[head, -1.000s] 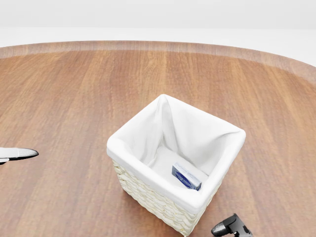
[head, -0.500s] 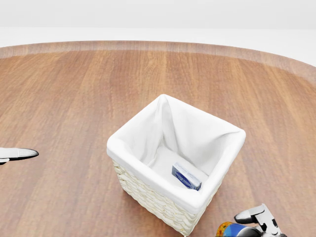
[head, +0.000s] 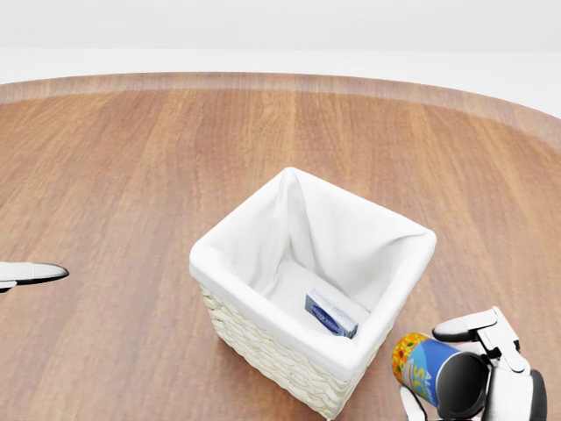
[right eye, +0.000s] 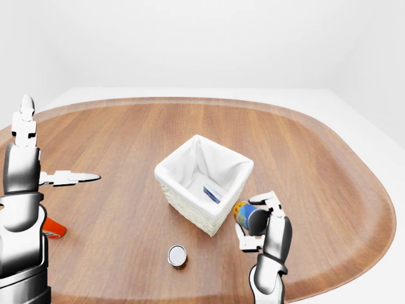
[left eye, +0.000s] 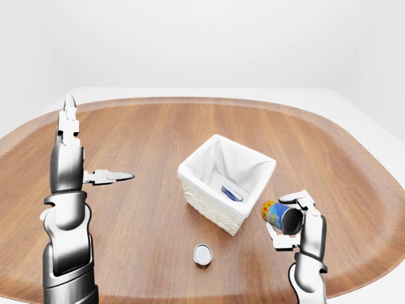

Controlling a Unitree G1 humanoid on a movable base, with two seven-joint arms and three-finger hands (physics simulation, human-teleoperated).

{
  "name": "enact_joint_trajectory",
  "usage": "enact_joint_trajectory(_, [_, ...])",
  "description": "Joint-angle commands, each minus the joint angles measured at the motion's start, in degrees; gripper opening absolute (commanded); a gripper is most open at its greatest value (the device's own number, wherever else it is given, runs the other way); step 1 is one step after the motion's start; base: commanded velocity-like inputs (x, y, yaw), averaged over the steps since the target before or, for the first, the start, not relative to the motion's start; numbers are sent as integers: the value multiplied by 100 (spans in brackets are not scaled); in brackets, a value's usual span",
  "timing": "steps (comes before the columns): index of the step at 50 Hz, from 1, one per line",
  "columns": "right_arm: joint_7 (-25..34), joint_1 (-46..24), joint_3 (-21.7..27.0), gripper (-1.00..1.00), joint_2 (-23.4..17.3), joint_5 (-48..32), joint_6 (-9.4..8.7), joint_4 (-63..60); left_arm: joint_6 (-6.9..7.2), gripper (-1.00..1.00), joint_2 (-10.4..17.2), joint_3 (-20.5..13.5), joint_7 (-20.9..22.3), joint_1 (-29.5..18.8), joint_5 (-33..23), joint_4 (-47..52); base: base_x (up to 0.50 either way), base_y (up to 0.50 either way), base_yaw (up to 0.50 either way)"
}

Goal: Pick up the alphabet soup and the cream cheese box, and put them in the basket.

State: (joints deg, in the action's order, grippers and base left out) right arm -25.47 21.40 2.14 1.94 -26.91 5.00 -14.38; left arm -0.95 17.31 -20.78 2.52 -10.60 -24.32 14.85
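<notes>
The alphabet soup can (head: 419, 365), blue and yellow, is tipped on its side and held off the table at the lower right of the head view. My right hand (head: 443, 375) is shut on it, just right of the basket's near corner. The white-lined wicker basket (head: 254, 298) stands mid-table. The blue cream cheese box (head: 330, 314) lies inside it on the liner. My left hand (left eye: 95, 142) is raised at the left of the left-eye view, open and holding nothing, with one finger (head: 35, 274) reaching into the head view.
A small round tin (left eye: 202, 254) sits on the wooden table (left eye: 145, 209) below the basket. An orange-red object (right eye: 54, 228) shows partly behind my left arm in the right-eye view. The table's near edge runs along the bottom.
My right hand has risen into the head view from the bottom right, bringing the soup can up beside the basket. The left finger, basket and box have not moved.
</notes>
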Motion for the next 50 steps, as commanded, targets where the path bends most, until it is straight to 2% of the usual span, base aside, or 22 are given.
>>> enact_joint_trajectory(1, [22,-179,-89,-100,44,-56,0,-630,-41,100,2,3,-16,-1,12,-39,0,0,0])
enact_joint_trajectory(8, [217,-489,-248,-100,37,-59,0,-1236,27,100,-10,2,42,16,11,68,0,0,0])
enact_joint_trajectory(10, [258,-637,-322,-100,46,-84,0,-1377,3,100,-10,7,44,9,17,24,0,0,0])
enact_joint_trajectory(13, [275,-780,-440,-100,28,-112,-244,-1542,1,100,-9,5,44,8,16,31,0,0,0])
enact_joint_trajectory(14, [310,-900,-481,-100,36,-140,-415,-1622,2,100,-11,2,41,8,20,32,0,0,0])
enact_joint_trajectory(17, [307,-1023,-543,-100,7,-146,-573,-1668,-10,100,-10,2,34,9,23,25,0,0,0])
enact_joint_trajectory(18, [341,-1206,-589,-100,27,-211,-776,-1696,-16,100,-10,-3,30,12,26,29,0,0,0])
enact_joint_trajectory(20, [444,-1408,-656,-100,16,-315,-1000,-1845,-19,100,-11,-5,30,15,32,28,0,0,0])
enact_joint_trajectory(24, [603,-1728,-702,-100,10,-433,-1000,-2037,-55,100,-7,1,11,9,26,-21,0,0,0])
enact_joint_trajectory(27, [665,-1968,-699,-100,24,-469,-1000,-2025,32,100,-13,-3,58,20,17,90,0,0,0])
enact_joint_trajectory(30, [761,-2278,-662,-100,11,-532,-1000,-1849,-11,100,-8,2,33,9,15,18,0,0,0])
enact_joint_trajectory(31, [784,-2499,-616,-100,0,-531,-1000,-1622,-43,100,-5,12,21,5,10,-25,0,0,0])
enact_joint_trajectory(36, [827,-3068,-619,-100,-18,-643,-1000,-1026,-17,100,-7,-1,36,11,21,13,0,0,0])
enact_joint_trajectory(40, [894,-3732,-580,-100,-25,-741,-1000,-436,-53,100,4,4,18,-4,32,-50,0,0,0])
enact_joint_trajectory(43, [1008,-4230,-523,-100,-51,-777,-1000,-63,10,100,-1,-5,49,7,36,31,0,0,0])
enact_joint_trajectory(46, [1097,-4828,-433,-100,-130,-793,-1000,474,-24,100,-8,-8,20,15,35,11,0,0,0])
enact_joint_trajectory(50, [1118,-5417,-404,-100,-239,-947,-1000,1194,50,100,-9,-35,84,28,82,104,0,0,0])
